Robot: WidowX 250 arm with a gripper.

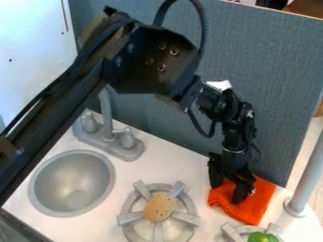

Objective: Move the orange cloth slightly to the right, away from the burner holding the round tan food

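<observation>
A blue-grey panel (271, 56) stands behind a white counter (151, 165), with a round grey sink (72, 184) and its faucet (106, 113) toward the left. The single black arm (151, 61) slants up from the left edge, then bends down to the right, and its gripper (227, 193) hangs over the far right part of the counter, near the foot of the panel.

The orange cloth (255, 205) lies directly beneath the gripper. The two fingers are spread apart, with orange showing between them; whether their tips touch the fabric, I cannot tell. The cloth reaches out from under them toward the right and toward the near edge, rumpled along its left side. It looks roughly square, so no long axis stands out.

Left of the cloth, well apart from it, a tan, speckled oval thing (159, 206) rests on a burner (131, 218). A green thing (262, 237) sits on another burner (233, 232) just nearer than the cloth, and a grey post (309, 179) rises to its right.
</observation>
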